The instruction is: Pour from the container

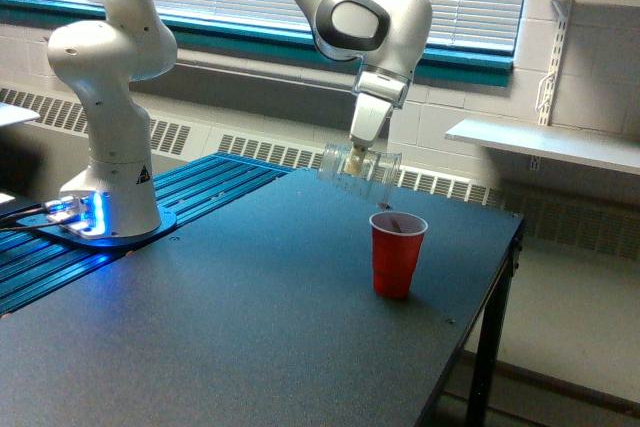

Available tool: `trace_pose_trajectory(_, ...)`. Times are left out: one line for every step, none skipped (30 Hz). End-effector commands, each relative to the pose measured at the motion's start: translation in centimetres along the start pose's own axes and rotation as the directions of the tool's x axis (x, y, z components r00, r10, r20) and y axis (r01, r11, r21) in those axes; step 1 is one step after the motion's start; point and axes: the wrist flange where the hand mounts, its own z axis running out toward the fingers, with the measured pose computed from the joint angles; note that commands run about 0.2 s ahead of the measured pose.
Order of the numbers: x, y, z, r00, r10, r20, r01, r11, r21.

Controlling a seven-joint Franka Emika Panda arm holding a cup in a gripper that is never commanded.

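The gripper (pixel 354 156) pinches the clear, ribbed plastic container (pixel 360 169), tipped on its side just above the round, smooth red cup (pixel 397 255) on the dark table (pixel 250 317).

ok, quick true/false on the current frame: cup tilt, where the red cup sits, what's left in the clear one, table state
1. The clear cup is held tipped on its side above the table. True.
2. The red cup lies knocked over. False: it stands upright on the table.
3. The clear cup's mouth points toward the red cup, just above its rim. True.
4. The clear cup looks full of brown bits. False: it looks almost empty.
5. The red cup stands beside the robot base. False: it stands far from it, near the table's edge on the exterior view's right.
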Motion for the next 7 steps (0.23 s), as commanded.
trace_pose_trajectory(0.11,-0.34,-0.35,1.0,-0.016,0.013,0.016,1.0,0.013)
trace_pose_trajectory(0.15,-0.32,-0.38,1.0,-0.017,0.016,0.017,1.0,0.016)
trace_pose_trajectory(0.18,-0.29,-0.41,1.0,-0.019,0.017,0.018,1.0,0.02)
trace_pose_trajectory(0.19,-0.28,-0.41,1.0,-0.018,0.017,0.017,1.0,0.024)
trace_pose_trajectory(0.19,-0.27,-0.43,1.0,-0.016,0.016,0.015,1.0,0.025)
trace_pose_trajectory(0.18,-0.25,-0.43,1.0,-0.016,0.015,0.015,1.0,0.025)
trace_pose_trajectory(0.16,-0.24,-0.43,1.0,-0.016,0.015,0.015,1.0,0.025)
